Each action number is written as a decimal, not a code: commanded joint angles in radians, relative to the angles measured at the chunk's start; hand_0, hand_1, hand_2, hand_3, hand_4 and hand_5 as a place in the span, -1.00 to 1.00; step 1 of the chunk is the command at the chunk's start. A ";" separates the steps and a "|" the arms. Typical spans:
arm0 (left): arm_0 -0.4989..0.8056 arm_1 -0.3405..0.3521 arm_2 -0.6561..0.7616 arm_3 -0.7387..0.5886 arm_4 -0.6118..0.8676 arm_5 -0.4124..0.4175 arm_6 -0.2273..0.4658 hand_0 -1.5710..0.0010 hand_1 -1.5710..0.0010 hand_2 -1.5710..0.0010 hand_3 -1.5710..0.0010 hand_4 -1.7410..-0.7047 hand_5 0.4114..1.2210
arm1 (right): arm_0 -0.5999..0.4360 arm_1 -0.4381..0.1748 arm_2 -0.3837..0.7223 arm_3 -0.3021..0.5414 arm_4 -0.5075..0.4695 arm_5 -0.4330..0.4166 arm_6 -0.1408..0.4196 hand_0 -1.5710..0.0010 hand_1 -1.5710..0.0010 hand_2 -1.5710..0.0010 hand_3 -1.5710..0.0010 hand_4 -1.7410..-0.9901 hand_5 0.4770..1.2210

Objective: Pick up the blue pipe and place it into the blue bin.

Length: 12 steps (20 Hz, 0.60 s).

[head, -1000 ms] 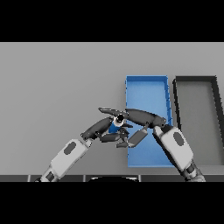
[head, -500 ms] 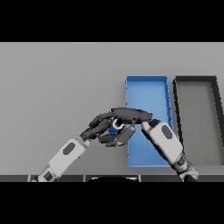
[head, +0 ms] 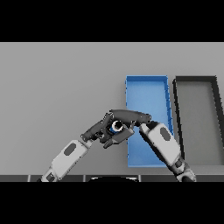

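Observation:
The blue pipe (head: pixel 117 126) shows end-on as a small white ring with a dark centre, held above the table just left of the blue bin (head: pixel 147 99). My left hand (head: pixel 98 129) comes in from the lower left and its fingers are curled against the pipe's left side. My right hand (head: pixel 131 117) reaches in from the lower right. Its fingers arch over the top of the pipe and its thumb sits under it. My right forearm crosses the near half of the blue bin and hides part of its floor.
A black bin (head: pixel 196 105) of similar size stands right beside the blue bin, on its right. Grey tabletop (head: pixel 57 87) spreads to the left and behind.
My right hand has swung left from over the blue bin and closed its spread fingers over the pipe. The left hand and pipe have stayed nearly still.

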 commanded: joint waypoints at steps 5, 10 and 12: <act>-0.020 0.032 -0.012 0.012 -0.040 -0.001 -0.004 -0.82 -0.55 -0.72 0.32 -0.80 1.00 | 0.031 0.046 -0.021 -0.005 0.007 0.042 0.019 -0.95 -0.95 -0.95 -0.94 -0.29 0.85; -0.023 0.047 -0.009 0.021 -0.058 -0.087 -0.003 0.20 0.35 0.33 0.73 0.09 0.98 | 0.045 0.068 -0.044 -0.027 0.007 0.069 0.052 -0.98 -0.98 -0.98 -0.98 -0.31 0.95; -0.031 0.052 -0.001 0.025 -0.088 -0.107 -0.012 0.49 0.58 0.57 0.83 0.33 0.74 | 0.052 0.091 -0.048 -0.042 0.017 0.061 0.068 -0.99 -0.99 -0.99 -0.99 -0.31 0.97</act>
